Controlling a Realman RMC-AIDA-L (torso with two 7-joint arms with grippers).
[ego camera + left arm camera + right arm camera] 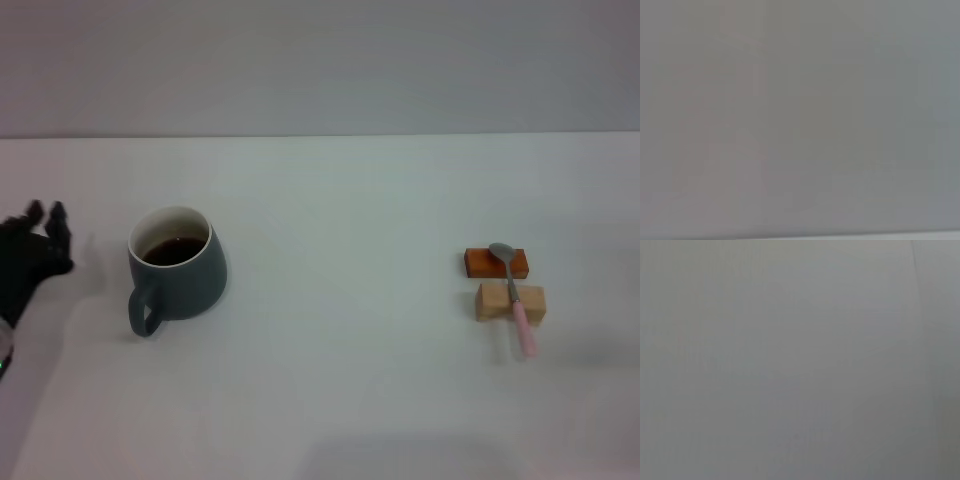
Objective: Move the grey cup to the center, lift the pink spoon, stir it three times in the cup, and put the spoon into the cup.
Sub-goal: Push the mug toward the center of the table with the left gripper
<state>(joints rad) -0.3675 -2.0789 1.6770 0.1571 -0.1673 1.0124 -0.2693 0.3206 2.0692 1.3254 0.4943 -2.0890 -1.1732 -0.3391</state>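
The grey cup [176, 272] stands on the left part of the white table [340, 380], with dark brown liquid inside and its loop handle toward the front. My left gripper [46, 212] is at the far left edge, to the left of the cup and apart from it, its two fingertips a little apart and empty. The pink spoon [516, 296] lies at the right, its metal bowl on an orange block [484, 263] and its pink handle across a tan block [497, 302]. My right gripper is out of view. Both wrist views show only plain grey.
The table's far edge meets a grey wall [320, 60] behind. The cup and the blocks are far apart, with bare table between them.
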